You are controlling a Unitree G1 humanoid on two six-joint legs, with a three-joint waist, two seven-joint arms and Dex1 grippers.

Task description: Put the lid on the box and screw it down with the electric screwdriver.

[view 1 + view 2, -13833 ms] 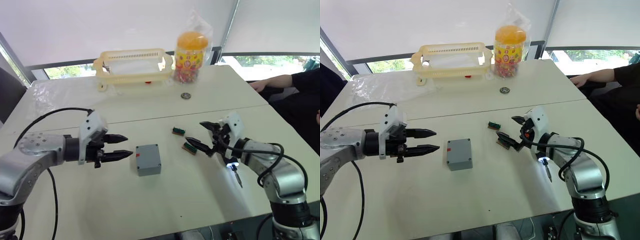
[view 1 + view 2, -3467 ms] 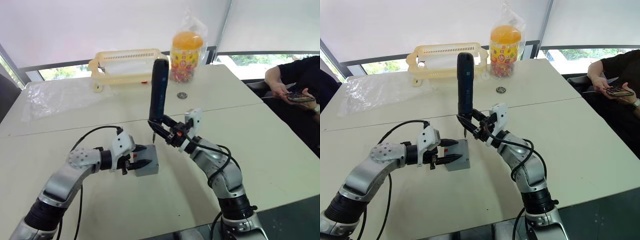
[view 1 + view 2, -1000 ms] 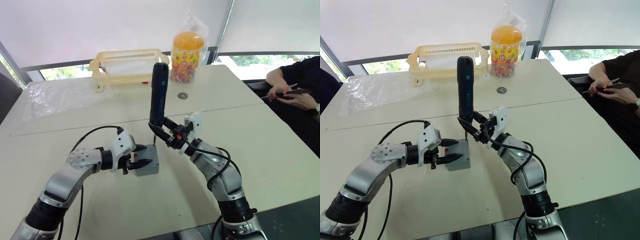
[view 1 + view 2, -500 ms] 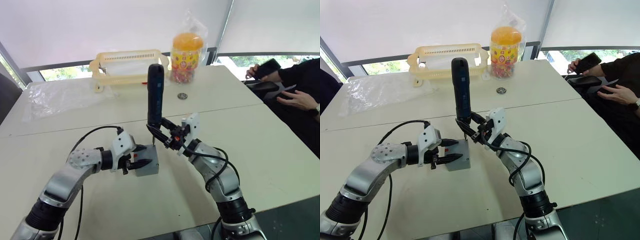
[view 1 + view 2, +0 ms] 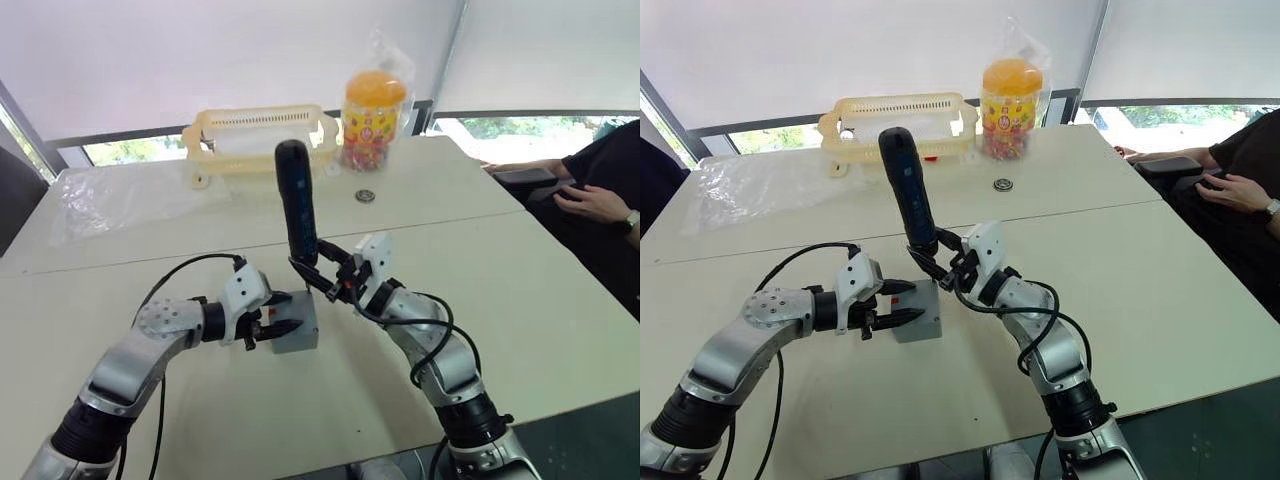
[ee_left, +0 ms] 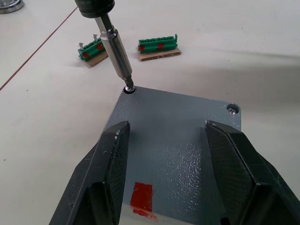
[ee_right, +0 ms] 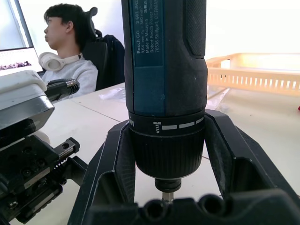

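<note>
Since half a second ago the electric screwdriver [image 5: 297, 205] has leaned over, its top now tipped toward eleven o'clock where it had stood nearly upright, while the bit has stayed at the same corner of the lid [image 6: 176, 140]. The right gripper [image 5: 322, 277] is clamped on the driver's lower barrel, one finger on each side of the collar as the right wrist view shows. From there the metal bit [image 6: 116, 54] runs down to a screw hole at the lid's far corner, its tip seated in or just on the hole. The left gripper [image 6: 165, 173] has its fingers [image 6: 110, 161] spread and lying over the lid, apparently resting on it to steady it, though contact is hard to confirm. The lid sits flush on the box [image 5: 294, 331], which stands on the table [image 5: 520, 290] between the two arms, red mark toward the left gripper.

Judging by this, the lid is already placed and the screwing step is in hand, at one corner. A screw head [image 6: 231, 110] shows at the neighbouring far corner. Next the driver probably wants bringing back upright over the hole before it runs, or the bit may slip off. Two green terminal blocks [image 6: 158, 45] lie beyond the box at about one o'clock.
</note>
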